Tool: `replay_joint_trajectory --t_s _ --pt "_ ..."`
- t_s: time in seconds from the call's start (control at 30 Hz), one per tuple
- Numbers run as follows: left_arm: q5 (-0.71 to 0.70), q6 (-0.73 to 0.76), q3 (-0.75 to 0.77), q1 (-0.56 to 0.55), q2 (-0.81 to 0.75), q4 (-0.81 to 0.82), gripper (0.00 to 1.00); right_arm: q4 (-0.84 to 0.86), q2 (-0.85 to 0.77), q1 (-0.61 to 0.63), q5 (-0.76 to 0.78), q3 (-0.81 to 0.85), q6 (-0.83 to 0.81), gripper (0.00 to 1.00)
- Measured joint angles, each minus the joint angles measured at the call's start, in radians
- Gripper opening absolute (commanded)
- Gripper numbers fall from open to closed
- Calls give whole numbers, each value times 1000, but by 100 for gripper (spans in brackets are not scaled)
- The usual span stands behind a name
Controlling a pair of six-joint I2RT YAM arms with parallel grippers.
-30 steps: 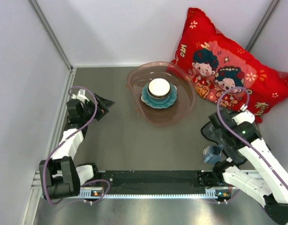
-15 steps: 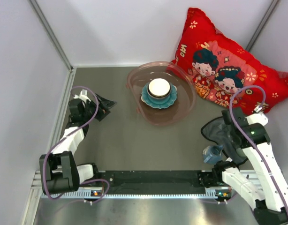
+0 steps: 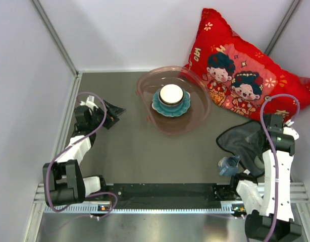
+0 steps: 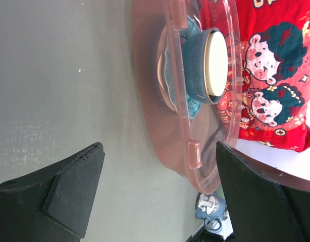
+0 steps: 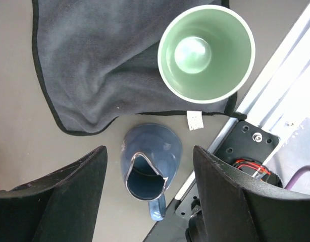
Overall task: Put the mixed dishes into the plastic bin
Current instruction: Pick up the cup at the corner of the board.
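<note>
left arm reaches forward along left side, left tool (image 4: pixel 160 194) turned sideways toward translucent pinkish plastic bin (image 3: pixel 198 118), jaws wide, empty. bin at surface (image 3: pixel 130 156) rear centre holds teal scalloped plate (image 3: pixel 159 108) with blue bowl (image 4: pixel 195 60) on it. right arm folded upright, right tool (image 5: pixel 149 151) points down, jaws partly apart, empty, over dark grey cloth just beside small blue mug (image 5: pixel 151 166); pale green cup (image 5: pixel 206 53) upright on cloth.

The plastic bin (image 3: pixel 201 115) is glossy translucent plastic. The grey cloth (image 5: pixel 94 60) is matt, fleecy fabric. The pale green cup (image 5: pixel 206 53) is smooth and glossy.
</note>
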Motion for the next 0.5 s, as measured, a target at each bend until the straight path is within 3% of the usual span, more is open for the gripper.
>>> replay_joint_trajectory --t_s 0.33,0.5 --pt "14 -15 0 0 11 8 96 56 39 -60 -70 0 -77 68" --pt "15 -15 0 0 11 8 95 99 66 -147 -101 0 -120 68"
